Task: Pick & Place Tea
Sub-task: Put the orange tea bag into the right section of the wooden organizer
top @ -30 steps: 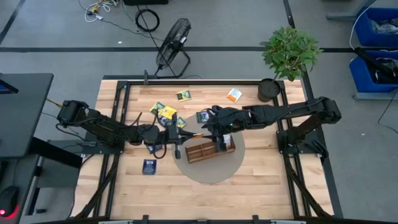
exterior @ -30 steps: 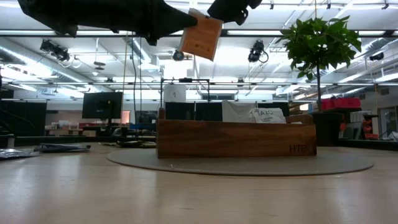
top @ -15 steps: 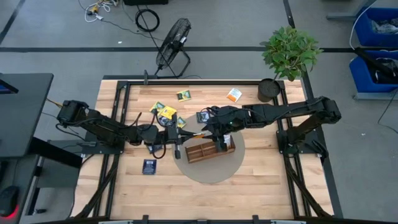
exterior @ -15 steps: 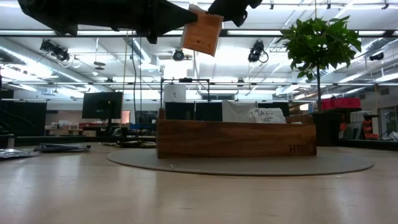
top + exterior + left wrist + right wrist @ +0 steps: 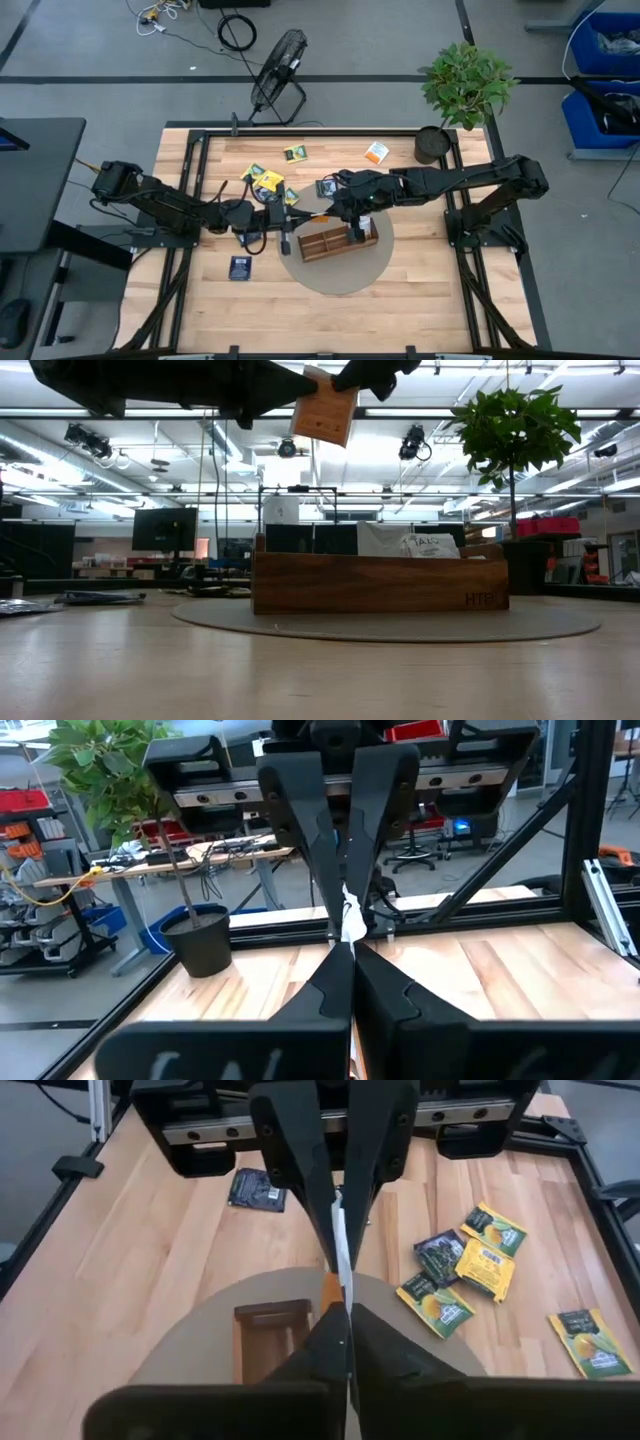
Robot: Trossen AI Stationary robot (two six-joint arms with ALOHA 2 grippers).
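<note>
One tea sachet (image 5: pixel 325 407), orange, hangs high above the wooden tray (image 5: pixel 380 582) and shows edge-on in both wrist views. My left gripper (image 5: pixel 300 216) reaches in from the table's left and is shut on it. My right gripper (image 5: pixel 326 211) reaches in from the right and is shut on the same sachet. The two sets of fingertips meet tip to tip. More tea lies flat on the table: yellow-and-green sachets (image 5: pixel 266 183), an orange one (image 5: pixel 376 152) and a dark one (image 5: pixel 240 267). My left gripper pinches the sachet's edge (image 5: pixel 347 932) between its two fingers, coming in level from the table's left. The sachet stands on edge, tilted, lifted clear above the tray. My right gripper pinches the opposite edge (image 5: pixel 342 1302) between its two fingers, angled down from the table's right, near the upper corner (image 5: pixel 348 384).
The tray (image 5: pixel 336 241) stands on a round grey mat (image 5: pixel 345 272) at the table's middle. A potted plant (image 5: pixel 433 146) stands at the far right corner. A black frame (image 5: pixel 200 135) rims the table.
My right gripper has taken hold of the sachet that my left gripper keeps holding. The sachet has shifted up a little and stays tilted, clear of the tray.
</note>
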